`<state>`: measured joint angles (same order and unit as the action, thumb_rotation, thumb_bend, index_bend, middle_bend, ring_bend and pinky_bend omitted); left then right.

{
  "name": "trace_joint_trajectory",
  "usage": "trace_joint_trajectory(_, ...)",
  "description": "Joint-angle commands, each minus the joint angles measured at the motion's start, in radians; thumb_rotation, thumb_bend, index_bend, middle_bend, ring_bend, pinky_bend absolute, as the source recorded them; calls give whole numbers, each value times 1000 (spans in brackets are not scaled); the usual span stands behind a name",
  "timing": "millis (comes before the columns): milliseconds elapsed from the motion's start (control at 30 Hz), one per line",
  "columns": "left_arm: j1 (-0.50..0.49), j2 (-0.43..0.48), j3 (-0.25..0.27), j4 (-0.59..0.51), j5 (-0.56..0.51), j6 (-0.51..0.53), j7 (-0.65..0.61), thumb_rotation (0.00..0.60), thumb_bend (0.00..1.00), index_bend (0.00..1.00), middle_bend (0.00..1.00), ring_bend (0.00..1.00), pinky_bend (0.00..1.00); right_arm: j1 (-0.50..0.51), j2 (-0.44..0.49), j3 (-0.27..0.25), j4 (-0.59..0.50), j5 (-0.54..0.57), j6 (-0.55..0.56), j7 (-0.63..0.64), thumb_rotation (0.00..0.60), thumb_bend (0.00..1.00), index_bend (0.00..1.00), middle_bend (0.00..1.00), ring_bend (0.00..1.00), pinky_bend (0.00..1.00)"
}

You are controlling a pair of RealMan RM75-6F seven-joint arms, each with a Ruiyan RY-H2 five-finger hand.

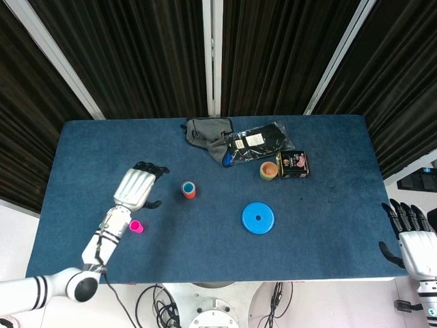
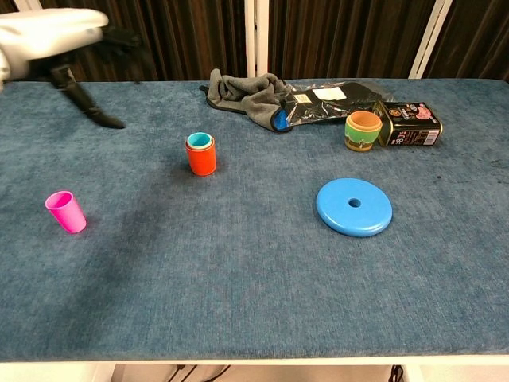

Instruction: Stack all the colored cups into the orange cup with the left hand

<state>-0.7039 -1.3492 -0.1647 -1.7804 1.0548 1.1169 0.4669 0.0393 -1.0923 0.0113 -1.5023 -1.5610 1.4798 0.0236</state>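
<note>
The small pink plastic cup (image 2: 66, 212) stands upright, mouth up, at the near left of the table, just nearer than the white left hand (image 1: 136, 187), which hovers empty with fingers spread. The orange cup (image 2: 201, 158) with a teal cup (image 2: 199, 141) nested inside sits to the hand's right, so reaching the pink cup looks like a short move toward the near edge.

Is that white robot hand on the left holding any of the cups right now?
No. The left hand is empty, fingers spread, off to the side of the orange cup.
</note>
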Motion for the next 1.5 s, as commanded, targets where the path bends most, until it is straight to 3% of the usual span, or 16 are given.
trace_joint_trajectory(33,111,113,108,-135,49,76,13,600,123,295,341,251,245,-1,3,-1,-9,-3,4,-11,600,273,0,0,0,0)
trace_joint_trajectory(200,163,132,188,-172,72,72,18,600,119,296,349,252,239,-5,7,-5,-31,-17,20,-30,600,273,0,0,0,0)
trace_joint_trajectory(333,200,82,213,-107,107,94,1,600,119,295,349,252,239,-7,10,-12,-46,-27,22,-52,600,274,0,0,0,0)
trace_joint_trajectory(600,226,3,194,11,131,83,-81,600,119,297,358,254,240,-13,8,-18,-67,-32,26,-84,600,273,0,0,0,0)
trace_joint_trajectory(967,207,-73,171,125,136,25,-67,600,129,342,388,299,245,-12,5,-16,-70,-22,18,-94,600,273,0,0,0,0)
trace_joint_trajectory(1500,218,-100,167,170,154,27,-11,600,155,430,453,337,254,-13,-3,-16,-46,-2,3,-77,600,272,0,0,0,0)
